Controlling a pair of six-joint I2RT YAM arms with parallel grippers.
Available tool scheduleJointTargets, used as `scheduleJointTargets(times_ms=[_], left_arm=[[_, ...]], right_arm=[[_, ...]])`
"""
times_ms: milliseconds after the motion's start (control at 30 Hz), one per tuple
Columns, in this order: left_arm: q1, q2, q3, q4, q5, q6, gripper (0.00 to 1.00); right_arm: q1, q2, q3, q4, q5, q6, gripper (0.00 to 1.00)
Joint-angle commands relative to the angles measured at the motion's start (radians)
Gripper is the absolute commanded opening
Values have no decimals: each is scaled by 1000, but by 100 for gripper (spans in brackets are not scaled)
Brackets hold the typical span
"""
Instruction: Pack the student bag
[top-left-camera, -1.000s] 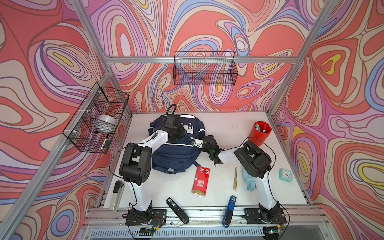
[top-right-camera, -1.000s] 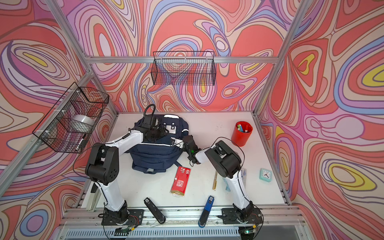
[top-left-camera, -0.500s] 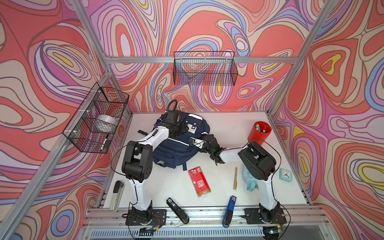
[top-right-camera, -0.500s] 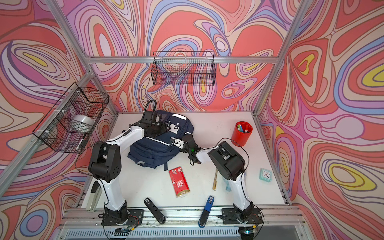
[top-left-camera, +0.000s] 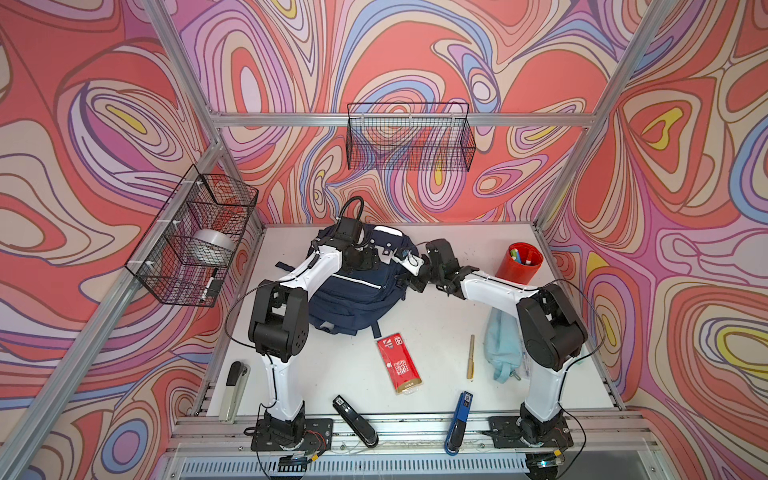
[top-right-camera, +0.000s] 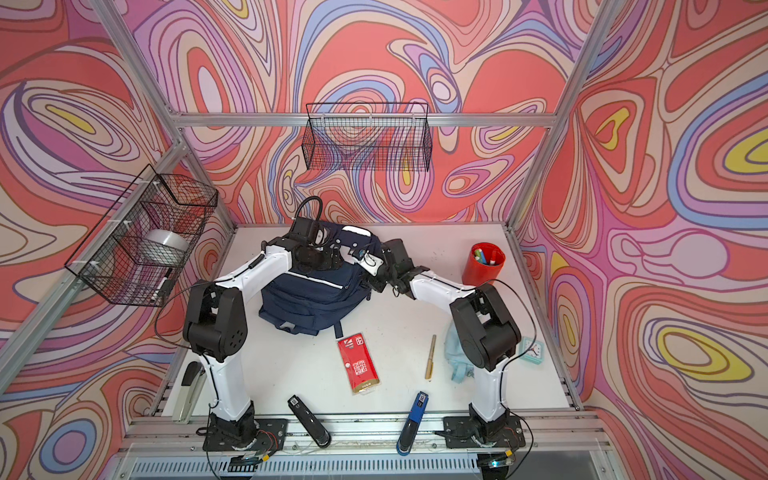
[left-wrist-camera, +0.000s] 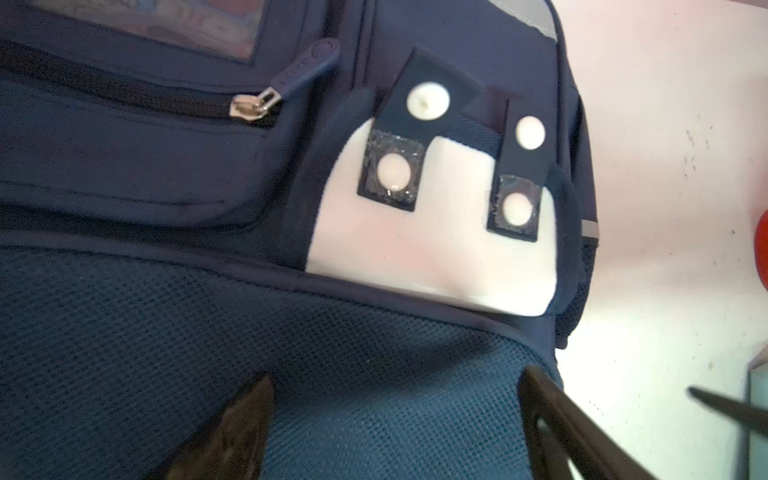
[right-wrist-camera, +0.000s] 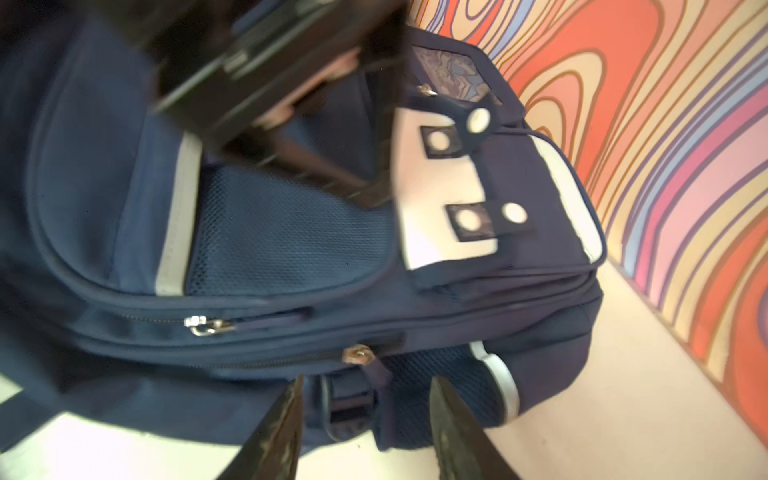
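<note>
The student bag (top-left-camera: 353, 293) (top-right-camera: 305, 297), navy with thin white stripes and a white patch (left-wrist-camera: 436, 249), lies at the back middle of the table. My left gripper (top-left-camera: 370, 264) (left-wrist-camera: 395, 419) hovers over its blue mesh front pocket (left-wrist-camera: 332, 395). Its fingers (left-wrist-camera: 232, 432) stand wide apart and open, with nothing held. My right gripper (top-left-camera: 410, 281) (right-wrist-camera: 365, 428) is at the bag's right side, open. A zipper pull (right-wrist-camera: 358, 356) and a strap buckle (right-wrist-camera: 349, 407) lie between its fingers (right-wrist-camera: 278, 432).
In front of the bag lie a red packet (top-left-camera: 399, 368), a gold pen (top-left-camera: 471, 356) and a light blue pouch (top-left-camera: 503, 351). A red cup (top-left-camera: 524, 264) of markers stands back right. Three staplers (top-left-camera: 457, 422) lie along the front edge. Two wire baskets (top-left-camera: 409, 137) hang on the walls.
Both grippers have opened; the right one was shut at the bag's side. The bag has turned slightly. The red packet has turned slightly.
</note>
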Motion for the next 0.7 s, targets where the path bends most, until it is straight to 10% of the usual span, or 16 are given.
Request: scheduleJointTargets(times_ms=[0,667], left_arm=[[-8,-17,8,-49,-4,29,85],[-22,20,-13,-45,27,26,68]], right_arm=[[-96,106,171,-327,-335,81,57],[-110,358,374,-336,-372,76,48]])
